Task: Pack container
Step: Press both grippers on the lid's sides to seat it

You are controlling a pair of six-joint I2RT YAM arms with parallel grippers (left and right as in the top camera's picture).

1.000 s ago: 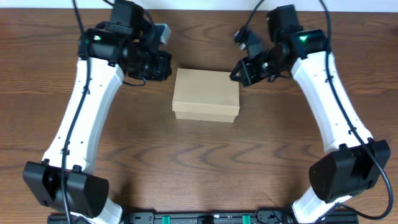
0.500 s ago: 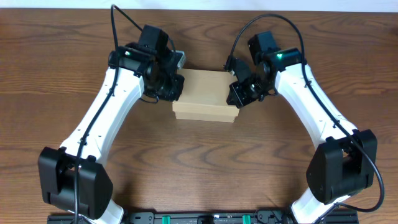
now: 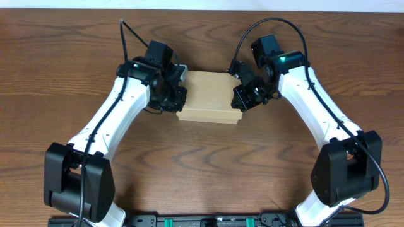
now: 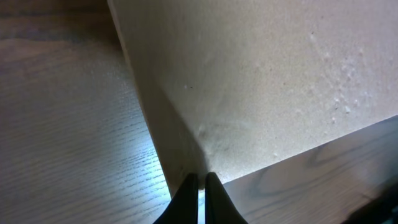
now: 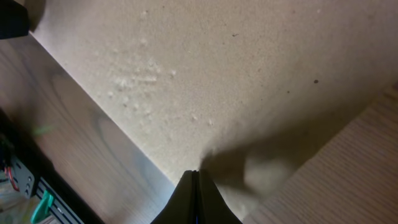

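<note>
On the brown wooden worktop (image 3: 202,170) the container (image 3: 211,104) sits closed at the centre, the left fingers (image 4: 186,200) and right fingers (image 5: 188,200) both pinched together, empty, tips against its top's opposite ends, so packing looks nearly finished.

Container (image 3: 209,96) on table (image 3: 202,165), midway between left and right edges, nearer far edge than near edge. Left gripper (image 3: 179,96) at container's left end, tips (image 4: 199,185) over its left edge. Right gripper (image 3: 240,98) at container's right end, tips (image 5: 194,182) over lid near its right edge. Container between both grippers. Arm bases at near edge, toward the near corners.
</note>
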